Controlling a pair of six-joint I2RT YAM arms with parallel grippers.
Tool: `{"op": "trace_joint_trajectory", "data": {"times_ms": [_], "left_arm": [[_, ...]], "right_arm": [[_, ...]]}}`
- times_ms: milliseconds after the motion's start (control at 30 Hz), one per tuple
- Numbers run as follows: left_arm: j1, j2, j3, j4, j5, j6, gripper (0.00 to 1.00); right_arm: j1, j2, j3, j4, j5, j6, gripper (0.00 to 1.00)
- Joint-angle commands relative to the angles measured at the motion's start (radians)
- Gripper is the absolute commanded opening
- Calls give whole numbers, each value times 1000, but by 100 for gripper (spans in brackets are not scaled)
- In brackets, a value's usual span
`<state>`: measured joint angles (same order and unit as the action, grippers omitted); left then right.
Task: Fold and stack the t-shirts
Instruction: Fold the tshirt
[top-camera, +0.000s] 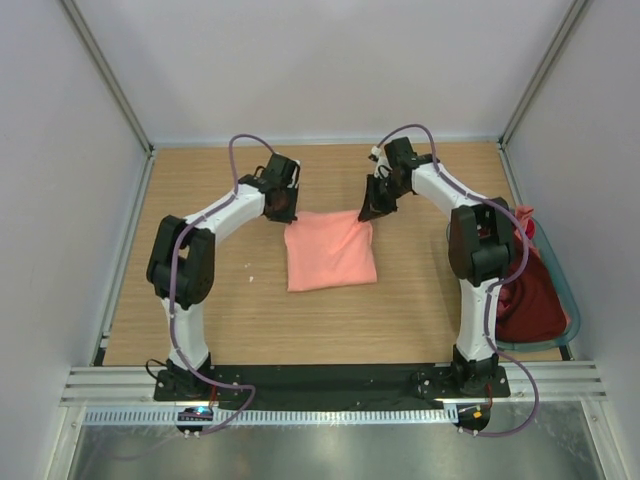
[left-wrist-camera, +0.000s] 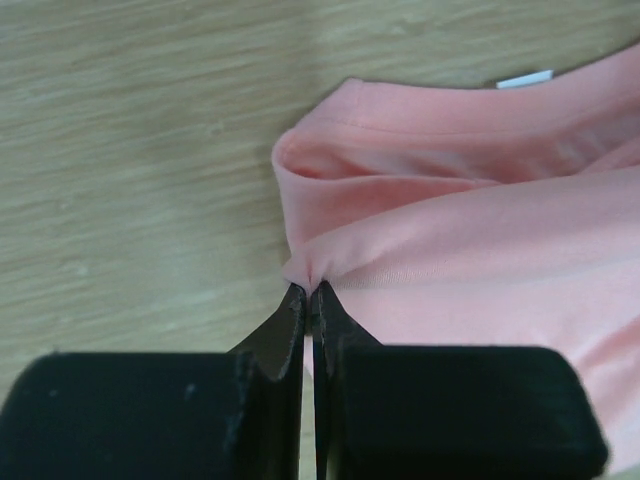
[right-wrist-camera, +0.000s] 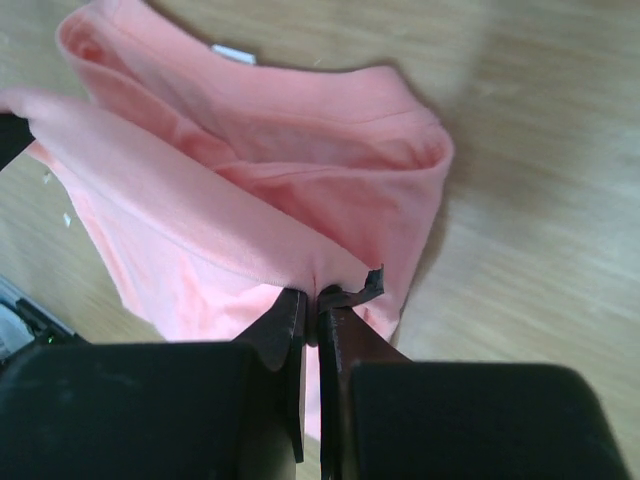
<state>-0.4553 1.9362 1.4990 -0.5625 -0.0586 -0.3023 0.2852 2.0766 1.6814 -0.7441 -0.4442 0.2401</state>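
The salmon-pink t-shirt (top-camera: 330, 252) lies as a folded, roughly square pad in the middle of the bench (top-camera: 220, 300), between the 2 arms. The left end effector (left-wrist-camera: 308, 290) is closed to a narrow slit on a pinch of cloth at the shirt's far left corner. The right end effector (right-wrist-camera: 312, 295) grips the far right corner the same way, and there the upper layer is lifted a little off the layers beneath. The step in hand looks like another fold, carrying the near edge toward the far edge. To do it well, I judge that both arms should rise together just enough for the held edge to clear the lower layers. They should then travel at 1 pace so the edge runs straight and taut, and lay it flush with the far edge before letting go. A lopsided pull would likely drag the whole pad across the wood. The dark maroon t-shirt (top-camera: 530, 300) lies in the basket (top-camera: 566, 290) at the right, well apart.
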Motion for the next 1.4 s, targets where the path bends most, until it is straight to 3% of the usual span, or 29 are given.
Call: {"op": "trace_joint_trajectory", "data": {"times_ms": [0, 100, 133, 233, 300, 333, 400, 533, 667, 700, 833, 933, 967, 1167, 1367], "left_arm": [[23, 64, 61, 79, -46, 14, 0], [26, 135, 124, 85, -84, 6, 0], [27, 150, 139, 88, -95, 2, 0], [33, 214, 223, 64, -153, -24, 2], [35, 236, 273, 30, -196, -44, 16], [33, 239, 318, -14, -213, -57, 34], [36, 221, 348, -62, -242, -55, 53], [46, 175, 420, -157, -233, -55, 71], [49, 112, 429, -224, -146, -69, 69], [50, 92, 411, -218, -103, -78, 65], [35, -17, 235, -114, 159, -152, 52], [4, -46, 117, -30, 256, -219, 42], [-2, -49, 90, -16, 272, -233, 41], [-3, -22, -46, 75, 322, -330, 34], [-3, 79, -60, 24, 258, -284, 34]], "right_arm": [[-41, 52, 44, 110, 4, -1, 2], [-67, 111, 75, 153, 5, 14, 6], [-73, 128, 89, 157, 15, 19, 17], [-89, 195, 182, 123, 36, 45, 27], [-92, 224, 289, 38, 76, 48, 38], [-93, 253, 328, -1, 93, 45, 48], [-96, 302, 492, -186, 148, 27, 50], [-98, 295, 578, -308, 255, -33, 57], [-96, 203, 542, -354, 289, -56, 58], [-95, 180, 520, -359, 280, -50, 58], [-69, 39, 312, -233, 104, 1, 55], [-29, -27, 174, -155, -31, 50, 50], [-12, -36, 103, -132, -103, 65, 49], [0, -73, -133, 58, -159, 142, 43], [-1, 34, -172, 66, -134, 77, 41]]}}
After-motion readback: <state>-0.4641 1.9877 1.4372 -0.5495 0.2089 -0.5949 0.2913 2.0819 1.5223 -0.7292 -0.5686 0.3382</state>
